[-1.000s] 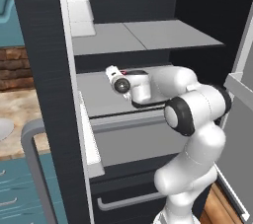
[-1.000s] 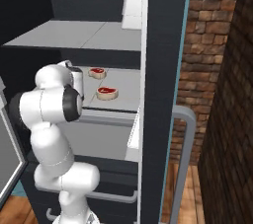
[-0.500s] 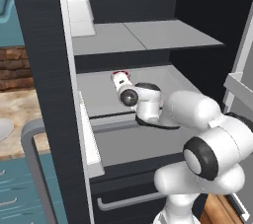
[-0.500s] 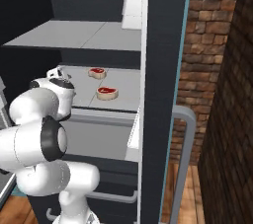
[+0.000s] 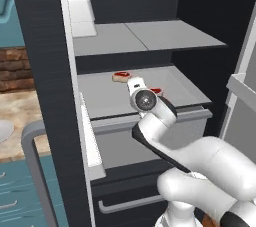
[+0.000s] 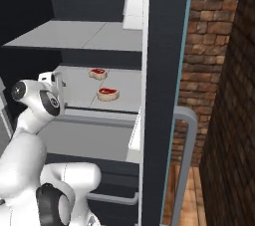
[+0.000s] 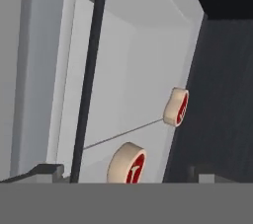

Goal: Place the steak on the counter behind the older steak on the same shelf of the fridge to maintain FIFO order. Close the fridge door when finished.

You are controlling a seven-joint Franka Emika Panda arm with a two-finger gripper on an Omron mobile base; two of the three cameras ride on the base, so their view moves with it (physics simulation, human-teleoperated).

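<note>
No text, label or number can be read anywhere.

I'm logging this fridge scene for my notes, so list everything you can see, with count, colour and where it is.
Raw steaks with red tops and cream-tan rims: two, one farther back, one nearer the front, apart on the shelf.
Light-grey shelf with centre seam: one, with a grey drawer front below.
Upper thin grey shelf: one, above it.
White bins: several, on the open doors.
Dark charcoal fridge: one, doors open.
Beige marbled counter: one, left of the fridge.
Brick wall: brown, right.
White arm's gripper: one, open, at the shelf front.
</note>
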